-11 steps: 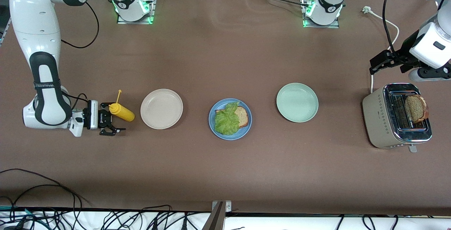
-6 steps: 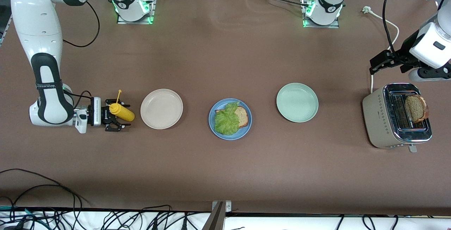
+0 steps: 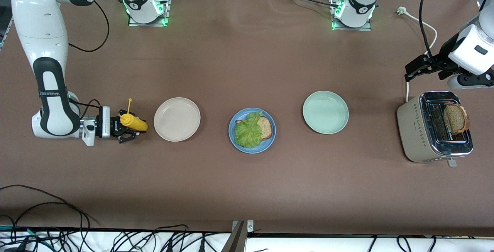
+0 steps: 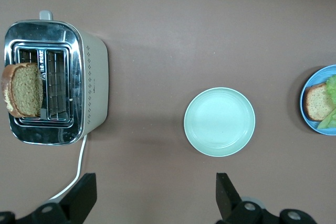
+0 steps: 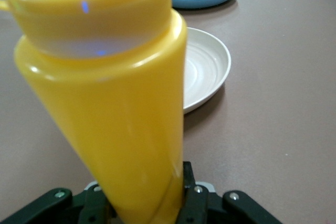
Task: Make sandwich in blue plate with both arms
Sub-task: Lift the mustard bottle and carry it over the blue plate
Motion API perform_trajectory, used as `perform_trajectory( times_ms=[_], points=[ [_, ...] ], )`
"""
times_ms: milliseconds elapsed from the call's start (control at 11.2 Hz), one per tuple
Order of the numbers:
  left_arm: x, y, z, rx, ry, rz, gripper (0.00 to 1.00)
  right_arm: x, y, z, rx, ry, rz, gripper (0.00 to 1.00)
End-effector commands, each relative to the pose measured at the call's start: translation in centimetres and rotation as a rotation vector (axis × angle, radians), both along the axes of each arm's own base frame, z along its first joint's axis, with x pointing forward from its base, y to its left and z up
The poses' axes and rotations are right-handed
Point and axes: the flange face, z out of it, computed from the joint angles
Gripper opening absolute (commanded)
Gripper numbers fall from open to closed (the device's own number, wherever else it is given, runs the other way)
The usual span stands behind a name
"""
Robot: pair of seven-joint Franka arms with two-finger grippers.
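The blue plate (image 3: 252, 151) lies mid-table with one brown bread slice (image 3: 266, 127) on it, partly covered by a green lettuce leaf (image 3: 248, 131). A second bread slice (image 3: 455, 119) stands in a slot of the toaster (image 3: 415, 128) at the left arm's end. My left gripper (image 3: 410, 73) hangs open over the table beside the toaster, with nothing between its fingers (image 4: 86, 192). Low at the right arm's end, my right gripper (image 3: 129, 128) is closing on a lying yellow squeeze bottle (image 3: 135, 124), which fills the right wrist view (image 5: 115, 114).
A beige plate (image 3: 176, 119) lies between the bottle and the blue plate. A pale green plate (image 3: 325, 112) lies between the blue plate and the toaster. The toaster's white cord (image 3: 424, 24) runs toward the left arm's base. Cables hang along the table's front edge.
The right gripper slid along the table onto the yellow bottle and its fingers are coming together on it. The left arm has not moved.
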Motion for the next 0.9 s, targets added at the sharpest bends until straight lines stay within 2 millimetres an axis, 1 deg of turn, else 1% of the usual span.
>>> perform_trajectory(
  times_ms=[0,269,358,627,716,806],
  points=[
    [-0.3,0.1,0.5,-0.012,-0.012,-0.012,1.0,1.1,2.2,2.5,-0.051,0.044,-0.07,0.0],
    [-0.3,0.1,0.5,-0.014,-0.012,-0.012,1.0,2.6,7.3,7.2,-0.225,0.164,-0.14,0.0],
    [-0.4,0.1,0.6,-0.012,-0.013,-0.012,1.0,2.7,9.3,9.0,-0.283,0.21,-0.161,0.0],
    [-0.4,0.1,0.6,-0.014,-0.013,-0.012,1.0,3.1,15.2,13.4,-0.468,0.293,-0.22,0.0],
    [-0.4,0.1,0.6,-0.014,-0.013,-0.012,1.0,2.9,17.0,14.9,-0.526,0.307,-0.245,0.0],
    [-0.3,0.1,0.5,-0.014,-0.012,-0.012,1.0,2.7,19.3,16.4,-0.581,0.32,-0.275,0.0]
  ],
)
